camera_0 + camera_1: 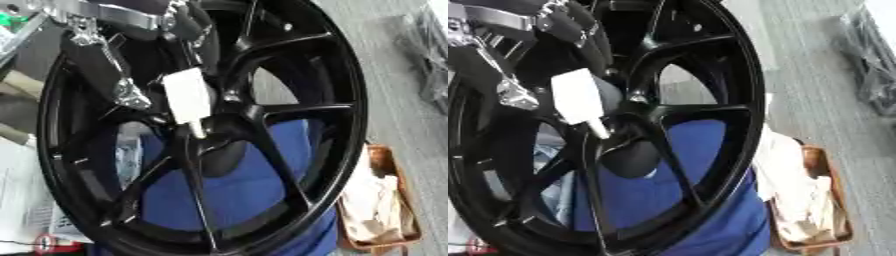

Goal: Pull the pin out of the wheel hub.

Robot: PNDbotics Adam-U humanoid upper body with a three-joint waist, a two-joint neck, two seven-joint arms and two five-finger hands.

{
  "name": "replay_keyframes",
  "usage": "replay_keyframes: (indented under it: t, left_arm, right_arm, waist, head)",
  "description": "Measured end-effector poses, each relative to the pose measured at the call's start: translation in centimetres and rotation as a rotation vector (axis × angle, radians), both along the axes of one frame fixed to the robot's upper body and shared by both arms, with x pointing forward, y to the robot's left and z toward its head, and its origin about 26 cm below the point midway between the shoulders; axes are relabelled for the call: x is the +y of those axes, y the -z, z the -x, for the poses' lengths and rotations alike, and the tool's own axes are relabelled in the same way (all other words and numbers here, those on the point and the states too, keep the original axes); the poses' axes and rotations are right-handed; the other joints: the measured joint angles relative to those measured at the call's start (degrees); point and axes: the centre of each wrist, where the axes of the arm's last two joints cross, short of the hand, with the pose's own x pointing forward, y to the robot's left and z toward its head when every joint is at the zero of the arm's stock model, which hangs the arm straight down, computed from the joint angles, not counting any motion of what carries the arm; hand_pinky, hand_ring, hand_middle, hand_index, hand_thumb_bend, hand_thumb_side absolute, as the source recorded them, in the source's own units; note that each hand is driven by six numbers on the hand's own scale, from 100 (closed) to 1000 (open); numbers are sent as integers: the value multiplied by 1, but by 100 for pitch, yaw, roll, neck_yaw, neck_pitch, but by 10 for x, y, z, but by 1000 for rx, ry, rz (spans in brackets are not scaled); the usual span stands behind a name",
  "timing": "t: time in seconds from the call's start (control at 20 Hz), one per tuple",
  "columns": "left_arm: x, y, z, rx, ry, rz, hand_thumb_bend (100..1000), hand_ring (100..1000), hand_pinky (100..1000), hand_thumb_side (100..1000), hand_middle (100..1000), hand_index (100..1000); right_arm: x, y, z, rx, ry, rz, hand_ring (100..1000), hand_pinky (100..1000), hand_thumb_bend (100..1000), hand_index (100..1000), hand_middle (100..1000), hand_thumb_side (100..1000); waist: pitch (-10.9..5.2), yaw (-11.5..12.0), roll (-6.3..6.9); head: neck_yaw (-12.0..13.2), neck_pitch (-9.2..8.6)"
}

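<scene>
L hand (pixel 114 65) enters from upper left, fingers curled round white pin (pixel 187 97); thumb side not clearly visible. Pin's narrow tip points down, away from the palm, at centre of black wheel hub (pixel 341 115). Blue cloth (pixel 236 195) shows thru spokes below hand. Brown tray (pixel 385 160) w/ rags well to R.

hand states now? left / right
Left hand: at the wheel hub, fingers by the white pin; grip cannot be told.
Right hand: not in view.
</scene>
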Motion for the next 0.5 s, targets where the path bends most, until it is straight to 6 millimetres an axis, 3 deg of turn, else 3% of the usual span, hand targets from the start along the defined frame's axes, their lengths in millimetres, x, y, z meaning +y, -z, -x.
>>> replay_keyframes:
  t: [0.5]
  left_arm:
    - [-3, 8, -3, 15, 1, -22, 345, 766, 836, 100, 740, 773]
  right_arm:
    - [1, 1, 0, -3, -4, -14, 753, 762, 134, 842, 773, 455]
  waist:
    - [1, -8, 11]
  head:
    - [23, 6]
